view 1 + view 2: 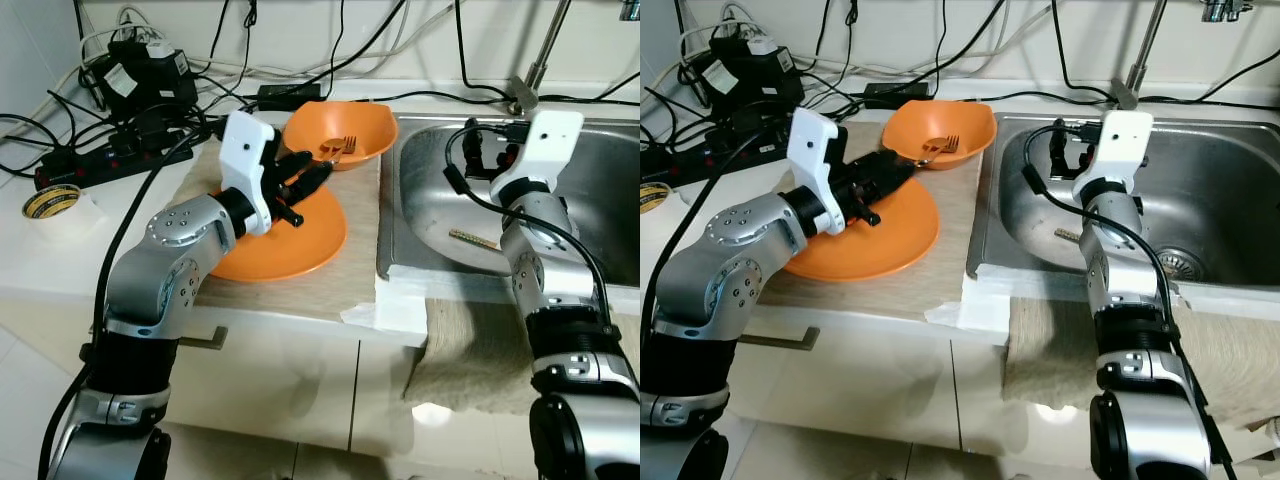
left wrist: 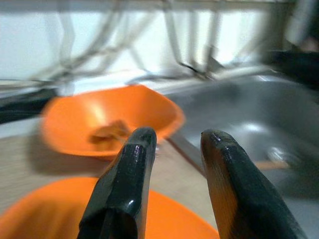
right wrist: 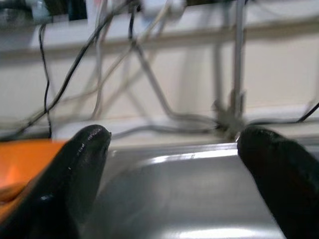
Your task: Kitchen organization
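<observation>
An orange plate lies on a beige mat on the counter. Behind it stands an orange bowl holding a gold-coloured fork. My left gripper hovers over the plate's far edge, pointing at the bowl; in the left wrist view its fingers stand open with nothing between them. My right gripper hangs over the left part of the steel sink, open wide and empty, as the right wrist view's fingertips show. A tan stick-like utensil lies on the sink floor below it.
A power strip, adapters and tangled cables crowd the counter's back left. A tape roll sits at the left edge. The tap rises behind the sink. A beige cloth hangs over the counter front below the sink.
</observation>
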`<state>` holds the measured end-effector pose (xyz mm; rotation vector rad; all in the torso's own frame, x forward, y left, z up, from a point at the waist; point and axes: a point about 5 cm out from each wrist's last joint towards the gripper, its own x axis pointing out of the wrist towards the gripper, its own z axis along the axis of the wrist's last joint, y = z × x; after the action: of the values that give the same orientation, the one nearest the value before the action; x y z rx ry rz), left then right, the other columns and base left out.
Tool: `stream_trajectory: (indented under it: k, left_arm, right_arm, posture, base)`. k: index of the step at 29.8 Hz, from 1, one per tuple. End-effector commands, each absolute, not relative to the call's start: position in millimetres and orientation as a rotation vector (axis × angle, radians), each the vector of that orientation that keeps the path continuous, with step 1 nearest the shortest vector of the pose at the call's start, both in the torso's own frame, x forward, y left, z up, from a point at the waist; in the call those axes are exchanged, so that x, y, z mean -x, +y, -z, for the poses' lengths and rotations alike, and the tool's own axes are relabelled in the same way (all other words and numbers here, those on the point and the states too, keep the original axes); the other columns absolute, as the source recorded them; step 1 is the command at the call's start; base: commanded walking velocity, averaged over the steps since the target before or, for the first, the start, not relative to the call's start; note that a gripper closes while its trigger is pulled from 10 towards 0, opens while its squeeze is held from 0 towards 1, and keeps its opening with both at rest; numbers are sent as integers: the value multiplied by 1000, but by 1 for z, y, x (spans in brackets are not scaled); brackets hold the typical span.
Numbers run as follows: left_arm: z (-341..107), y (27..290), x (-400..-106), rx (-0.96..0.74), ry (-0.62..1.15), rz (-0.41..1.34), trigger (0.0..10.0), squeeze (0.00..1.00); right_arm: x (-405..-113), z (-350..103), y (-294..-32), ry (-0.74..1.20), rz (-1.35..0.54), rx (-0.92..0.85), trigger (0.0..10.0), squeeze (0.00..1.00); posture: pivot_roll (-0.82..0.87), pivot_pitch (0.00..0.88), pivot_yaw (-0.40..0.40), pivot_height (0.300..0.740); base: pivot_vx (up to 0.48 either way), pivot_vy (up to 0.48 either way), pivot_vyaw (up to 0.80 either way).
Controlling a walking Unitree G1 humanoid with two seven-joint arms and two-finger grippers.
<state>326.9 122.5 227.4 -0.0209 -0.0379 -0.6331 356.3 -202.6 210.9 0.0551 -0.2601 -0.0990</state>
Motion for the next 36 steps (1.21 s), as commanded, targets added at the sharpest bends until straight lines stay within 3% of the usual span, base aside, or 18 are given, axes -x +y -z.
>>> stream_trajectory:
  k: [1,9,16,28,36]
  left_arm:
    - [-230,132,-331,31,-57,555,10000,0]
    - [-230,154,-331,94,-77,371,10000,0]
    - [-230,165,-324,44,-214,165,10000,0]
    - [-201,160,-323,-74,-264,133,10000,0]
    - [-199,163,-325,-88,-259,113,10000,0]
  right_arm:
    - [-349,-215,-198,-276,103,-85,10000,0]
    - [-318,-204,-192,-257,135,-85,10000,0]
    - [-293,-195,-188,-285,155,-41,10000,0]
    - [-281,-164,-180,-296,129,145,10000,0]
    - [-281,-166,-175,-306,130,133,10000,0]
  posture:
    - [6,0,62,736]
    - [6,0,62,736]
    - [7,0,63,736]
    - [-2,0,66,736]
    - [-3,0,68,736]
  base:
    - [0,0,0]
    - [0,0,0]
    - [0,0,0]
    - [0,0,0]
    - [0,0,0]
